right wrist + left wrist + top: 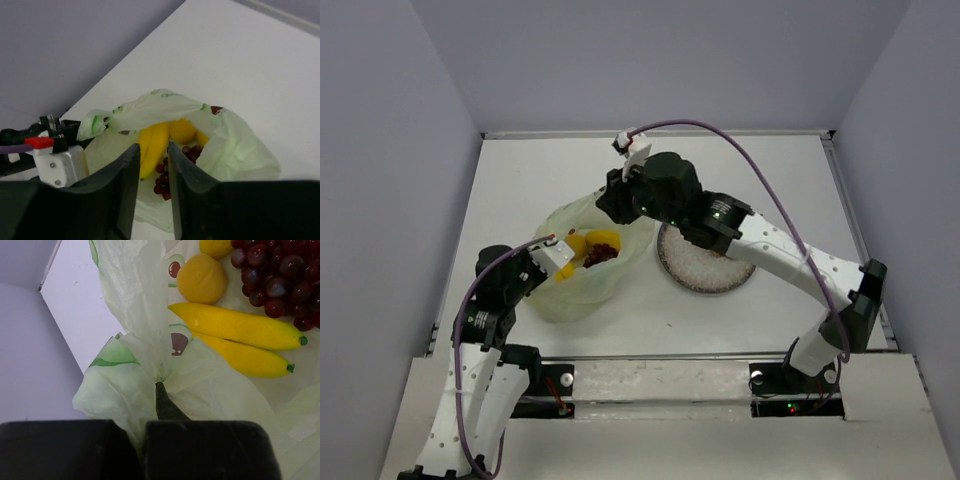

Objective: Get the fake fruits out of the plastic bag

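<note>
The bag (215, 385) is pale, translucent yellow-green, printed with green shapes and dark red fruit motifs. The bananas (240, 327) are bright yellow with green tips, the round fruit (201, 278) yellow-orange, the grapes (280, 275) glossy dark red-purple. The plate (705, 270) is speckled grey, the table (760, 180) white.

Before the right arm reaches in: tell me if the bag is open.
Open. The left gripper holds the bag by its rim; bananas and grapes lie exposed inside.

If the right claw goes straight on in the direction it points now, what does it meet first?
Probably the bananas inside the open plastic bag, or the grapes beside them. Nothing nearer lies before the right claw, though depth is unclear.
</note>
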{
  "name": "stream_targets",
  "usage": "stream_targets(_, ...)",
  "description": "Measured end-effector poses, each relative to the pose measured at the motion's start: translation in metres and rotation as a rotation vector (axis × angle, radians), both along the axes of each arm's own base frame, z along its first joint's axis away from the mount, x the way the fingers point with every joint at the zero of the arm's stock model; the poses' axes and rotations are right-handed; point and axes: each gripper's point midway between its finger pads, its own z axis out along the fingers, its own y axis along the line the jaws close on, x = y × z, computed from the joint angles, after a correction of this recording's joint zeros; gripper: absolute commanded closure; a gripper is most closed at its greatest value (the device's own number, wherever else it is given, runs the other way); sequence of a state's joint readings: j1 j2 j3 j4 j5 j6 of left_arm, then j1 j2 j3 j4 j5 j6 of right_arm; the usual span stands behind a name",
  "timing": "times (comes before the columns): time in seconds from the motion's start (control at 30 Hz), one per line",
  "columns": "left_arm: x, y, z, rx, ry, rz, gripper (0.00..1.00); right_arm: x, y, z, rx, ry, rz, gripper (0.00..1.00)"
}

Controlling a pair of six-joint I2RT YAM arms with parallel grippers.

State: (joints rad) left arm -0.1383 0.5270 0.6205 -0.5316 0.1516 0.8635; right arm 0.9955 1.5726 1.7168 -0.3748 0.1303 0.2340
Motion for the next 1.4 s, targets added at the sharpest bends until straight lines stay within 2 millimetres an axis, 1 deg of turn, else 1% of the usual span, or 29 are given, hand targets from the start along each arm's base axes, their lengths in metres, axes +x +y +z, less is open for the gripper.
stream_targets(0.03, 0.000, 0.001, 0.000, -0.002, -0.004, 0.006, 1.00, -0.003, 0.013, -0.017, 0.004, 0.037, 0.045, 0.91)
stream_targets(0.07, 0.000, 0.002, 0.000, -0.004, -0.008, 0.014, 1.00, -0.006, 0.026, -0.038, -0.004, 0.079, 0.090, 0.94)
stream_targets(0.1, 0.000, 0.002, 0.001, -0.006, -0.012, 0.018, 1.00, -0.006, 0.033, -0.054, -0.012, 0.109, 0.107, 0.99)
stream_targets(0.13, 0.001, 0.003, 0.001, -0.009, -0.016, 0.026, 1.00, -0.008, 0.044, -0.085, -0.040, 0.159, 0.143, 0.99)
stream_targets(0.17, 0.002, 0.003, 0.000, -0.013, -0.018, 0.033, 1.00, -0.010, 0.049, -0.107, -0.064, 0.197, 0.157, 0.99)
stream_targets(0.2, 0.002, 0.004, -0.002, -0.015, -0.017, 0.041, 1.00, -0.014, 0.055, -0.142, -0.113, 0.248, 0.179, 0.99)
stream_targets(0.23, 0.002, 0.004, -0.002, -0.016, -0.017, 0.045, 1.00, -0.016, 0.057, -0.162, -0.145, 0.277, 0.188, 0.99)
stream_targets(0.3, 0.004, 0.005, -0.005, -0.019, -0.018, 0.057, 1.00, -0.026, 0.058, -0.212, -0.228, 0.344, 0.208, 0.99)
stream_targets(0.4, 0.008, 0.010, -0.008, -0.015, -0.018, 0.090, 1.00, -0.049, 0.048, -0.261, -0.334, 0.391, 0.220, 0.99)
stream_targets(0.47, 0.011, 0.013, -0.012, -0.008, -0.014, 0.115, 1.00, -0.063, 0.041, -0.279, -0.389, 0.386, 0.219, 0.99)
stream_targets(0.5, 0.013, 0.016, -0.013, -0.003, -0.015, 0.130, 1.00, -0.075, 0.035, -0.291, -0.426, 0.371, 0.210, 0.99)
stream_targets(0.53, 0.014, 0.018, -0.015, 0.003, -0.014, 0.145, 1.00, -0.082, 0.031, -0.297, -0.448, 0.368, 0.209, 0.99)
stream_targets(0.63, 0.015, 0.022, -0.020, 0.016, -0.010, 0.164, 1.00, -0.105, 0.010, -0.323, -0.544, 0.341, 0.181, 0.99)
stream_targets(0.7, 0.014, 0.022, -0.021, 0.024, -0.012, 0.158, 1.00, -0.111, 0.004, -0.330, -0.585, 0.322, 0.163, 0.99)
stream_targets(0.73, 0.013, 0.021, -0.020, 0.025, -0.016, 0.151, 1.00, -0.110, 0.003, -0.330, -0.591, 0.313, 0.153, 0.90)
stream_targets(0.8, 0.011, 0.018, -0.017, 0.030, -0.032, 0.120, 0.94, -0.099, 0.004, -0.322, -0.594, 0.281, 0.110, 0.81)
stream_targets(0.83, 0.008, 0.015, -0.014, 0.026, -0.046, 0.092, 0.94, -0.092, 0.007, -0.316, -0.589, 0.265, 0.094, 0.70)
stream_targets(0.87, 0.007, 0.013, -0.011, 0.026, -0.057, 0.078, 0.93, -0.087, 0.013, -0.308, -0.575, 0.251, 0.084, 0.65)
stream_targets(0.9, 0.006, 0.011, -0.009, 0.023, -0.066, 0.064, 0.93, -0.080, 0.022, -0.296, -0.555, 0.230, 0.074, 0.56)
stream_targets(0.93, 0.005, 0.009, -0.007, 0.020, -0.077, 0.048, 0.93, -0.071, 0.033, -0.281, -0.520, 0.209, 0.059, 0.42)
stream_targets(0.97, 0.003, 0.007, -0.005, 0.017, -0.089, 0.034, 0.93, -0.066, 0.039, -0.272, -0.501, 0.193, 0.054, 0.40)
stream_targets(1.03, 0.003, 0.005, -0.003, 0.015, -0.099, 0.016, 0.93, -0.052, 0.052, -0.244, -0.431, 0.171, 0.027, 0.34)
stream_targets(1.07, 0.003, 0.004, -0.003, 0.015, -0.097, 0.012, 0.93, -0.050, 0.055, -0.238, -0.414, 0.171, 0.023, 0.33)
stream_targets(1.1, 0.002, 0.003, -0.005, 0.014, -0.089, 0.006, 0.93, -0.041, 0.059, -0.227, -0.376, 0.172, 0.002, 0.28)
stream_targets(1.13, 0.002, 0.003, -0.006, 0.013, -0.083, 0.003, 0.93, -0.035, 0.060, -0.223, -0.362, 0.177, -0.011, 0.26)
stream_targets(1.2, 0.002, 0.001, -0.009, 0.011, -0.070, -0.002, 0.93, -0.015, 0.063, -0.225, -0.350, 0.190, -0.062, 0.23)
stream_targets(1.27, 0.002, 0.000, -0.011, 0.006, -0.060, -0.007, 0.93, -0.003, 0.065, -0.235, -0.356, 0.203, -0.090, 0.22)
stream_targets(1.33, 0.002, -0.001, -0.012, 0.002, -0.053, -0.011, 0.93, 0.006, 0.063, -0.261, -0.402, 0.234, -0.114, 0.21)
stream_targets(1.4, 0.001, -0.002, -0.012, -0.001, -0.052, -0.012, 0.93, 0.006, 0.060, -0.287, -0.457, 0.261, -0.119, 0.21)
